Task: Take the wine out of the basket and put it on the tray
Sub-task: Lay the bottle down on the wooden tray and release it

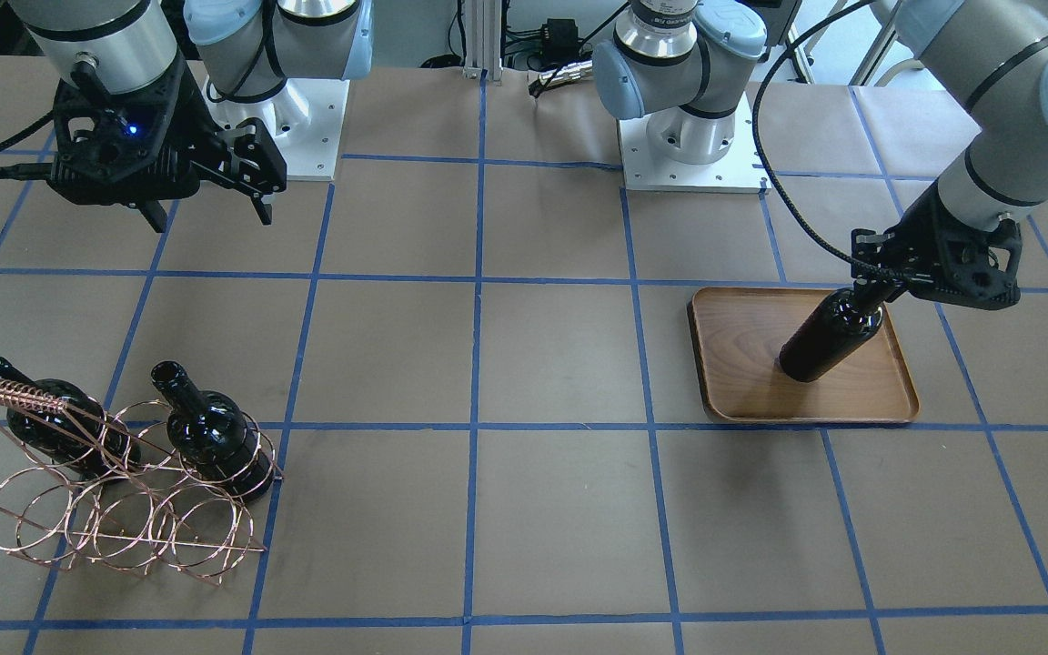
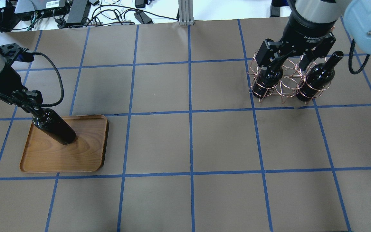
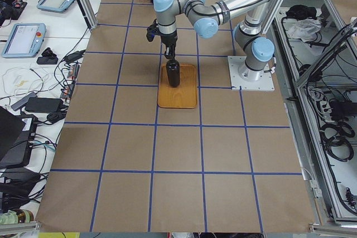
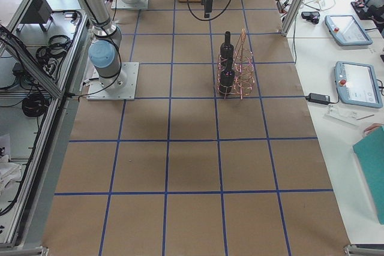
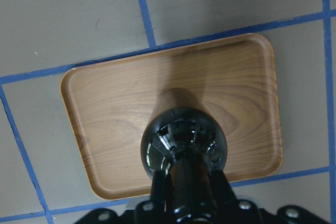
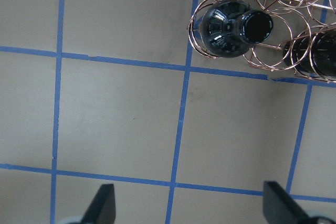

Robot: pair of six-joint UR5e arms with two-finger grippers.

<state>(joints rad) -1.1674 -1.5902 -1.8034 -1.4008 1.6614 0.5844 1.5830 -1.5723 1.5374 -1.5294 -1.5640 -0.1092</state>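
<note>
so the left gripper is clamped on the neck of one wine bottle. the bottle stands upright over the tray, middle right of the front view, base either on the wood or just off it, can't tell which. right gripper hangs in the upper left of that view, fingers spread wide with nothing in them, up behind the basket in the lower left. two more bottles sit neck-up in its copper rings

handling-wise, my guess: it's glass, so heavy-ish, rigid and breakable, and that glossy surface looks slippery. the neck is the easiest part for these fingers to grip, and the lip at the top should help stop it sliding through. it's tall and narrow, so it wants to be flat down before any release. the wire basket looks light and could snag or drag along with a bottle

table is flat brown paper with a blue tape grid, and basket and tray are well apart on it. cables and screens sit past the edges
</note>
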